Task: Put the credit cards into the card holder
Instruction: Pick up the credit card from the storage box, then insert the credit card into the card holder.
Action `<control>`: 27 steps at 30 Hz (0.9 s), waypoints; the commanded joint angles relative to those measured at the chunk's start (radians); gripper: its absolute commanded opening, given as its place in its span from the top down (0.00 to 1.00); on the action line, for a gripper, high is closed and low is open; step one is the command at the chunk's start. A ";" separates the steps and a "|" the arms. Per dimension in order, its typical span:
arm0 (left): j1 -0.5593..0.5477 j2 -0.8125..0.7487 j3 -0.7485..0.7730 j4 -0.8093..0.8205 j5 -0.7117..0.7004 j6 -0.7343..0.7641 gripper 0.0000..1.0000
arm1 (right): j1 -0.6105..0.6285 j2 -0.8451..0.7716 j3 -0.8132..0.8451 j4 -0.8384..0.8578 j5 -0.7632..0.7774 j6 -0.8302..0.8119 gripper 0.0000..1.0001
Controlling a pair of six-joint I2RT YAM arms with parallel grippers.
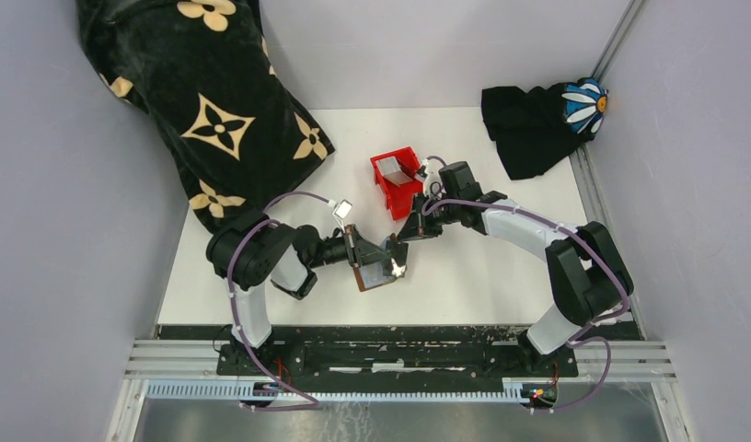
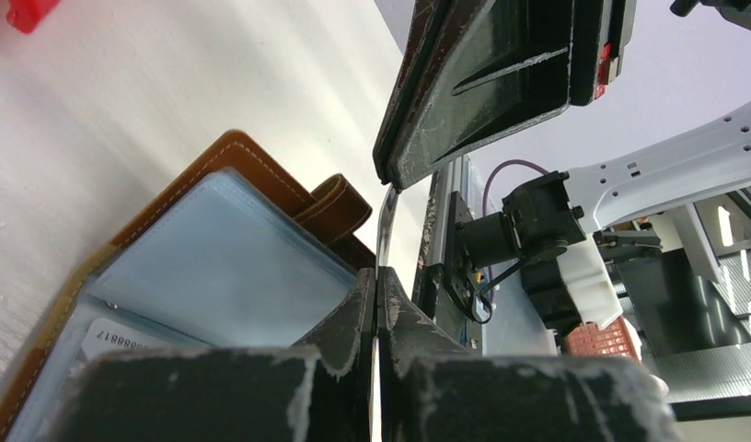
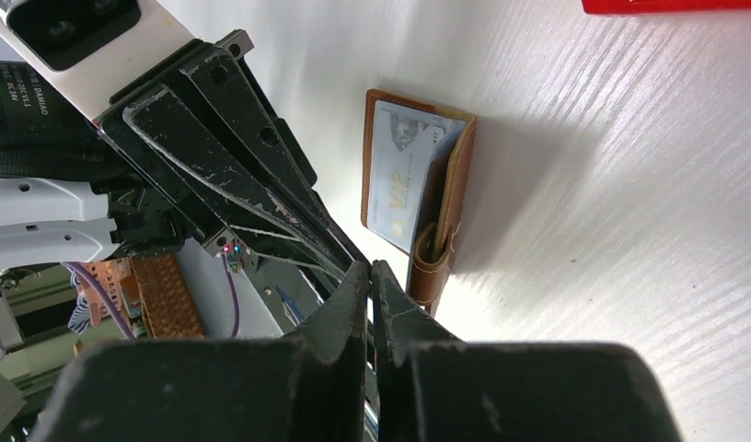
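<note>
A black credit card (image 2: 383,230) stands on edge, pinched in the closed left gripper (image 2: 378,285). The right gripper (image 3: 370,272), fingers pressed together, clamps its other end. Just beneath, the open brown card holder (image 3: 462,175) lies on the white table (image 1: 501,267), a second card (image 3: 399,175) in its sleeve.

Brown leather folding wallet (image 2: 225,258): partly hidden behind left black fingers (image 2: 340,331). Red plastic bin (image 3: 671,5): cut by top edge. Thin black card (image 2: 383,230): edge-on, face unseen.
</note>
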 commanded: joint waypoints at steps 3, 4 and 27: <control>0.024 -0.056 -0.068 0.085 -0.116 -0.031 0.97 | -0.001 -0.065 0.055 -0.031 0.064 -0.032 0.84; 0.024 -0.070 -0.076 0.072 -0.131 -0.027 0.97 | -0.001 -0.074 0.062 -0.045 0.076 -0.039 0.82; 0.023 -0.187 -0.178 -0.049 -0.317 0.026 0.97 | 0.213 -0.010 0.248 -0.247 0.328 -0.148 0.79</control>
